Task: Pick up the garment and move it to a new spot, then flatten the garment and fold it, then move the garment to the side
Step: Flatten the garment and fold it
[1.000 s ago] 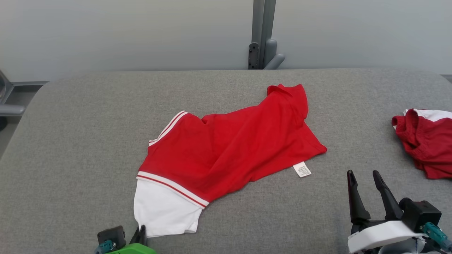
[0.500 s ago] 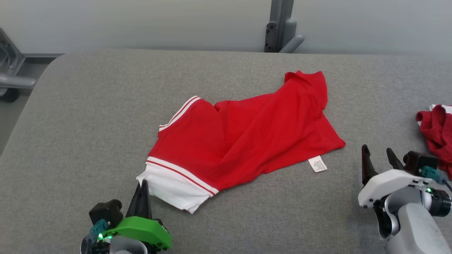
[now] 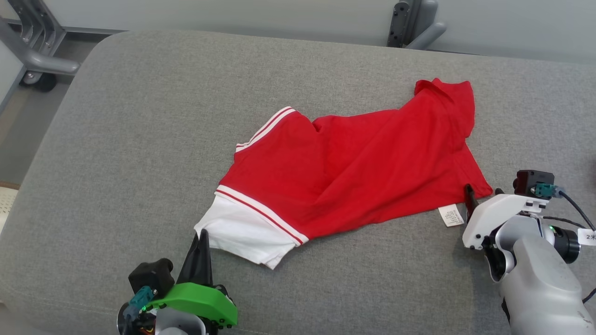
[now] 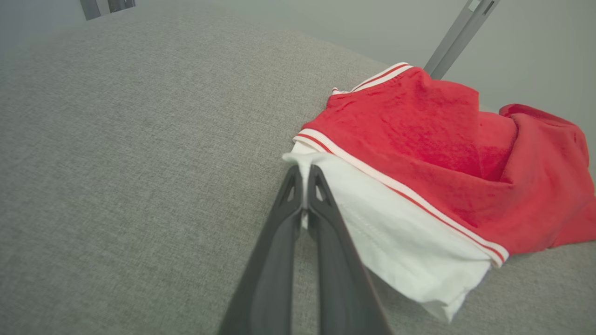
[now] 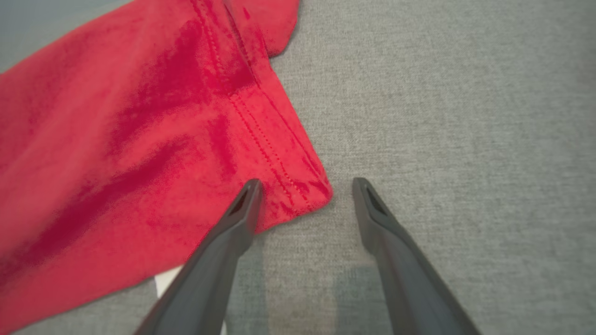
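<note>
Head view first, assistant: where is the garment [image 3: 354, 172]?

On the grey cushion [image 3: 139, 139], inspector, spread but rumpled. It runs from a white panel [image 3: 242, 235] at its 7 o'clock end to a bunched red end at 1 o'clock. A white label [image 3: 451, 216] sticks out from under the hem at 4 o'clock.

State of the left gripper [image 3: 201, 237]?

It sits at 7 o'clock of the garment. In the left wrist view, the left gripper [image 4: 303, 174] has both fingers pressed together on the corner of the white panel, with cloth pinched between the tips.

And the right gripper [image 3: 483, 193]?

It is at 4 o'clock of the garment, just beside the label. The right wrist view shows the right gripper [image 5: 306, 182] with its fingers spread wide on either side of the red hem corner. One finger [image 5: 242, 209] is over the red cloth, the other over bare cushion. Nothing is held. Whether the tips touch the cloth, I cannot tell.

Anything else?

A metal post [image 3: 412, 23] stands beyond the cushion at 12 o'clock.
</note>
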